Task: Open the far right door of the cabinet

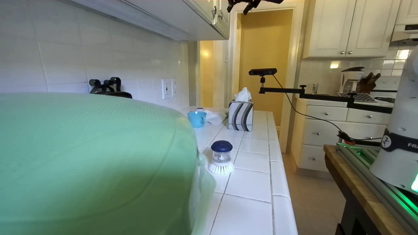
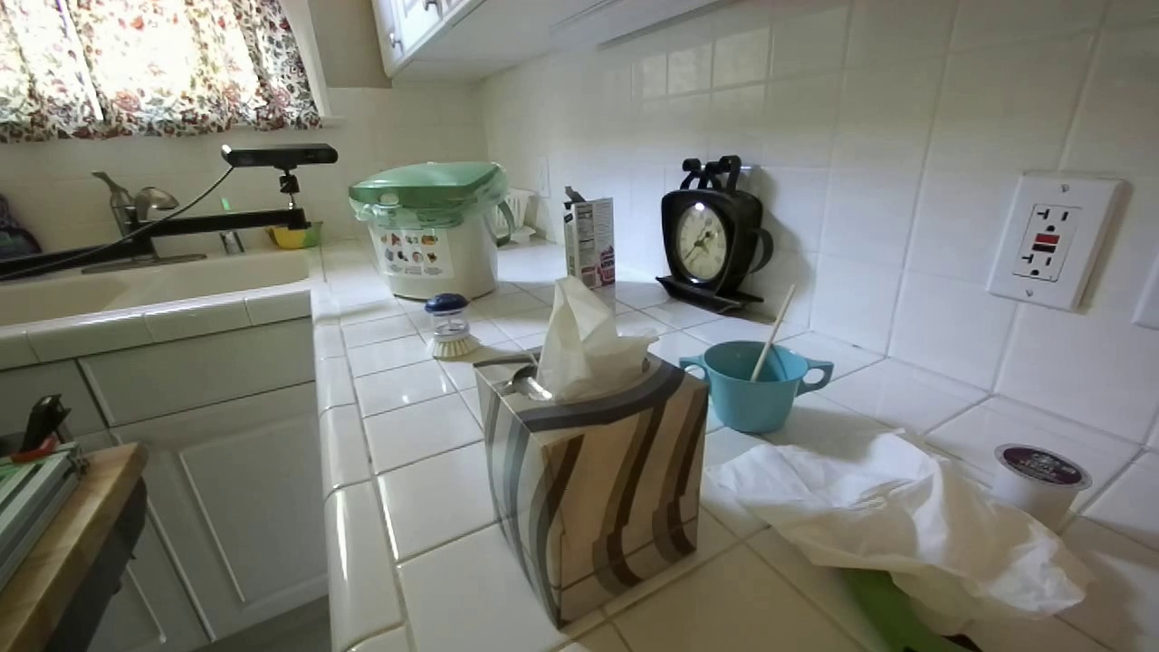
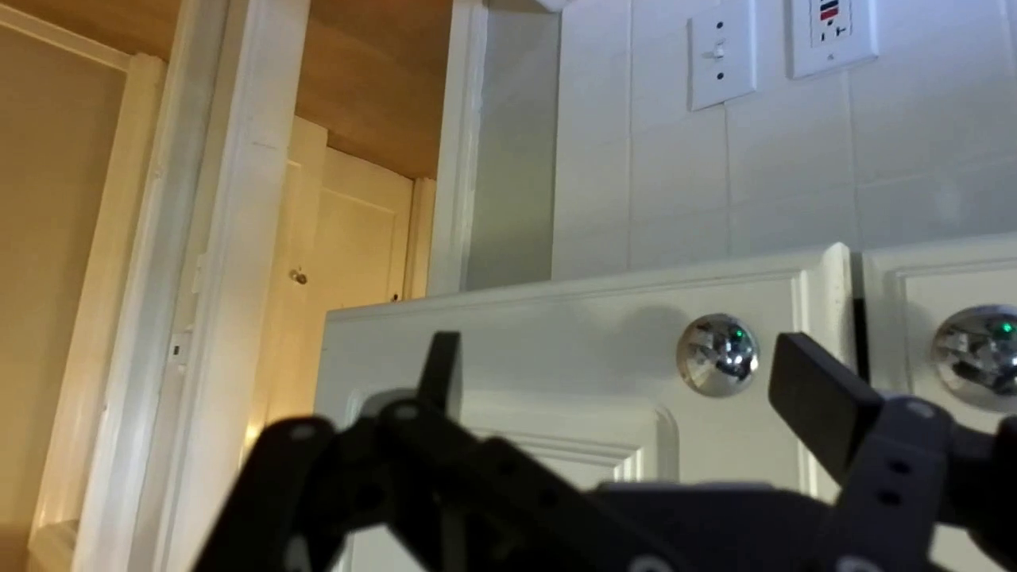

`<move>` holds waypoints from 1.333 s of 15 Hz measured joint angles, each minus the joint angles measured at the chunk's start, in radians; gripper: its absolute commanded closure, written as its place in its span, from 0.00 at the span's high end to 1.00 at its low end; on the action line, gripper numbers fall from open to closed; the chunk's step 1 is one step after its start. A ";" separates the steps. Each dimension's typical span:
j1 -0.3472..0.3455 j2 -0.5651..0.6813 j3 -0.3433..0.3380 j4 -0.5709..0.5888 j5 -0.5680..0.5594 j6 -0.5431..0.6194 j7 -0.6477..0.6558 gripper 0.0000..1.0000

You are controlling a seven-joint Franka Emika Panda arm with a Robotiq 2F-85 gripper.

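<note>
Facing the cabinet (image 1: 196,27), the gripper (image 3: 620,361) is held with its two dark fingers spread wide apart. In the wrist view the far right door (image 3: 572,357) is framed directly ahead of the gripper, and its round, shiny knob (image 3: 717,355) is seen between the fingertips, nearer the one at the right of that view. Clear space is shown on either side of the knob; whether the fingers reach as far as it cannot be judged. The door appears closed, its edge divided by a thin dark line from the neighbouring door (image 3: 937,274), whose second knob (image 3: 981,353) is seen past the same finger.

In an exterior view the gripper is cut off by the top of the frame, near the cabinet's end. Well below it, the robot arm's base (image 1: 388,166) is mounted above a wood-edged stand (image 1: 351,182). Also below the gripper, a tiled counter (image 1: 248,209) is seen in both exterior views. On it are noted a striped tissue box (image 2: 625,489), a blue cup (image 2: 756,398), a dish brush (image 2: 450,326) and a green-lidded container (image 2: 433,231). Past the fingertips, a light switch (image 3: 721,54) and an outlet (image 3: 834,36) are recorded on the tiled wall (image 3: 794,167).
</note>
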 measured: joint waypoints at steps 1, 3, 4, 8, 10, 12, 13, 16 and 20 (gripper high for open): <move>0.000 0.010 -0.006 0.011 -0.020 0.006 0.016 1.00; 0.001 0.029 -0.016 0.028 -0.055 0.018 0.047 1.00; 0.005 0.038 -0.022 0.036 -0.069 0.025 0.061 1.00; 0.004 0.075 -0.020 0.061 -0.086 0.056 0.098 1.00; 0.004 0.092 -0.012 0.073 -0.087 0.064 0.111 1.00; 0.004 0.107 -0.003 0.086 -0.088 0.064 0.124 1.00; 0.004 0.113 0.001 0.091 -0.090 0.064 0.131 1.00; -0.004 0.124 0.006 0.101 -0.105 0.060 0.150 0.75; -0.012 0.129 0.014 0.103 -0.121 0.061 0.173 0.44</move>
